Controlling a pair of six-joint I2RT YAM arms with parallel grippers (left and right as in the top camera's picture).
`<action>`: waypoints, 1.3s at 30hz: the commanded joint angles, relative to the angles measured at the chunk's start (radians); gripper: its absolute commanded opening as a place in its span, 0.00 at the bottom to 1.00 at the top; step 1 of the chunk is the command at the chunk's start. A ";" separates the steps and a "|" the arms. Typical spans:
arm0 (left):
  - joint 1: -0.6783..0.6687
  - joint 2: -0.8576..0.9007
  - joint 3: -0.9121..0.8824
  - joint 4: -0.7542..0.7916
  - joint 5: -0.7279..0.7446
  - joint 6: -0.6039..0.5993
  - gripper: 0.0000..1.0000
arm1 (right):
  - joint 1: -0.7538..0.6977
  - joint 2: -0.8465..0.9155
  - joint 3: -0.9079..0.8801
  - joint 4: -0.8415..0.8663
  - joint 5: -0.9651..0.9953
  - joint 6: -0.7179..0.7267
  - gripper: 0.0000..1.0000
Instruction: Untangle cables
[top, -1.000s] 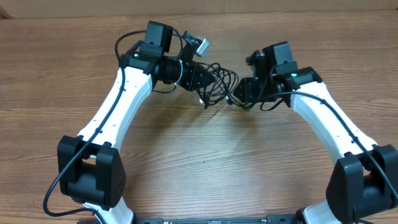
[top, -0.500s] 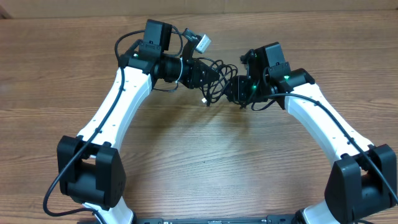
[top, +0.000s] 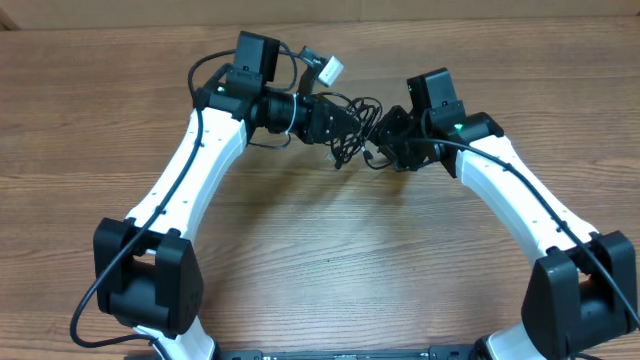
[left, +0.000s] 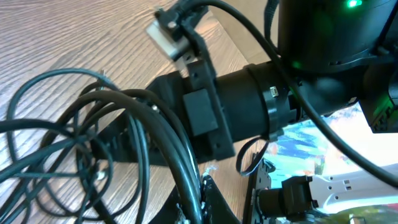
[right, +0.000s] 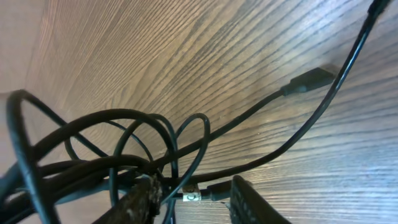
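The cables form a loose black tangle held up between my two grippers at the far middle of the wooden table. My left gripper is shut on a strand; in the left wrist view that strand runs down into my gripper while cable loops spread to the left. My right gripper is at the tangle's right side. In the right wrist view its fingers stand apart, open, with cable loops and a small silver plug in the gap of the gripper. A black plug end hangs above the table beyond.
The right arm's black wrist body fills the left wrist view close behind the tangle. A white connector on the left arm's own wiring sticks out above the cables. Bare wooden table spreads toward the near edge.
My right gripper has shifted a little toward the far side, staying against the tangle. The bundle has drawn up and tighter between the grippers. The left gripper keeps its hold.
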 joint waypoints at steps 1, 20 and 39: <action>-0.039 -0.015 0.012 0.027 0.090 -0.007 0.04 | 0.031 0.005 -0.009 0.010 0.014 0.016 0.28; -0.050 -0.015 0.012 0.122 0.177 -0.094 0.04 | 0.050 0.005 -0.009 0.142 0.003 0.153 0.33; 0.035 -0.012 0.003 -0.174 -0.903 -0.340 0.04 | 0.063 0.005 -0.009 0.054 -0.085 0.137 0.04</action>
